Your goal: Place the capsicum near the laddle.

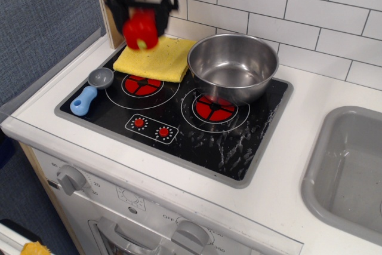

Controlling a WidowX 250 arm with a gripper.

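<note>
Upper left of the frame, the gripper [141,9] clamps the blurred capsicum [141,30] above the yellow cloth [156,59], stem facing forward-down; the laddle [91,91] lies lower left, handle pointing toward the frame's bottom-left.

The black toy stovetop [179,129] carries two red burner circles, one at its left rear [142,85] and one at its centre [215,108], with two small red knobs [150,127] printed near its front edge. A folded yellow cloth [158,59] lies on the stovetop's rear left corner, and a steel pot [233,65] stands upright just beside it on the stovetop's rear. A grey sink [349,171] is set into the white counter [298,147] to the right of the stovetop, and white wall tiles [310,10] run behind it.
</note>
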